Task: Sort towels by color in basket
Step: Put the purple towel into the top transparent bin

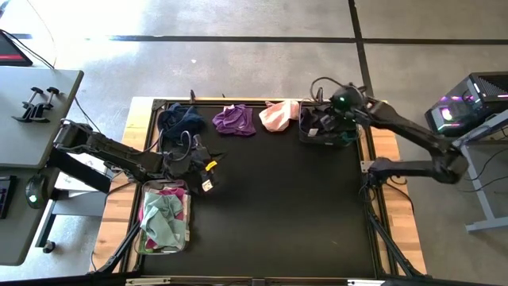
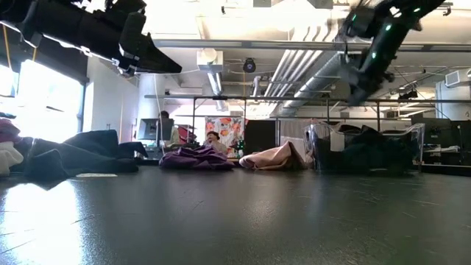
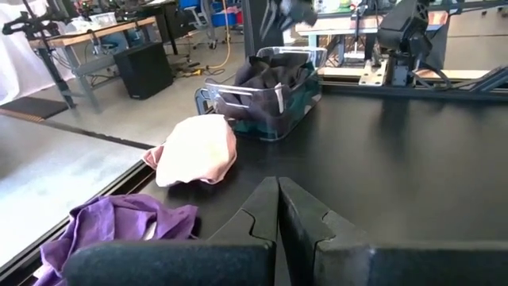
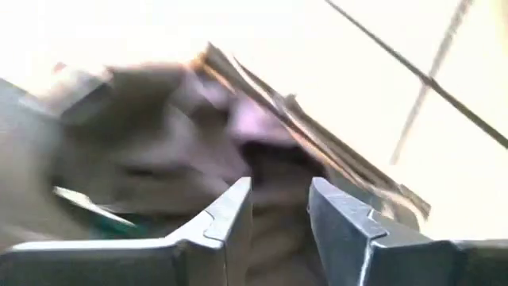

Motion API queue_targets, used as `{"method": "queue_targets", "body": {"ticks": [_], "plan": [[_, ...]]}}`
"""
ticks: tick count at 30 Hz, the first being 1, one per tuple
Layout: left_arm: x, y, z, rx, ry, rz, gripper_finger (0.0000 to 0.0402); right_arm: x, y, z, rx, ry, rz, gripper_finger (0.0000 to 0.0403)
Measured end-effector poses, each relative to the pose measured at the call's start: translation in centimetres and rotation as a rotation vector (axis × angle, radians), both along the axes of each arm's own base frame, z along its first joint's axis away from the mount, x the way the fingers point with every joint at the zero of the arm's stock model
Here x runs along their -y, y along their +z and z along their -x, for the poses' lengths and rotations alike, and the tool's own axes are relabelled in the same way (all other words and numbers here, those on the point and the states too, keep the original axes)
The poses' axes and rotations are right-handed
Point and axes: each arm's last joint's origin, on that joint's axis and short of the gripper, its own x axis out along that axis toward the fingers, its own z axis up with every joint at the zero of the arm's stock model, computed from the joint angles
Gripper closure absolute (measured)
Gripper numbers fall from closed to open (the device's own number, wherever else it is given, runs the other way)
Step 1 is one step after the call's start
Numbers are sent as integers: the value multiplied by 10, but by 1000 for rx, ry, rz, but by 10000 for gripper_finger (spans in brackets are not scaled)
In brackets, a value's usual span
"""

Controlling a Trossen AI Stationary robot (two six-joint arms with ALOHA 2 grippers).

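Note:
A navy towel (image 1: 181, 119), a purple towel (image 1: 234, 120) and a pink towel (image 1: 279, 116) lie in a row along the table's far edge. A clear basket (image 1: 324, 131) at the far right holds dark towels (image 3: 270, 79). A second basket (image 1: 164, 218) at the near left holds teal and pink towels. My left gripper (image 3: 278, 218) is shut and empty, above the table between the navy towel and the near-left basket (image 1: 205, 171). My right gripper (image 4: 279, 210) is open above the far-right basket (image 1: 332, 117), with nothing between its fingers.
The table top is black with a raised wooden frame (image 1: 389, 206). The low view shows the purple towel (image 2: 195, 157), the pink towel (image 2: 268, 158) and the clear basket (image 2: 364, 147) at the far edge. A grey side table (image 1: 32, 111) stands to the left.

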Motion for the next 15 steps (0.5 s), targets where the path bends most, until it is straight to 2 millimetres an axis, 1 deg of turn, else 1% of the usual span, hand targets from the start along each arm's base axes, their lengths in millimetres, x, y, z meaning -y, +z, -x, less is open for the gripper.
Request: {"method": "queue_targets", "body": {"ticks": [2,3,5,9,12,15], "plan": [[-1,0,0,1,5,0,402,-11,6,-2,137,82,55,281],[-1,0,0,0,7,0,402,-17,6,-4,199,133,73,281],[-3,0,0,0,13,0,402,-29,-2,-9,328,247,100,281],[-4,0,0,8,23,14,402,-54,-34,-22,526,407,73,281],[-6,0,-1,9,32,14,402,-74,-62,-33,635,503,61,281],[-10,2,-1,33,50,18,401,-93,-82,-41,718,576,93,281]]}}
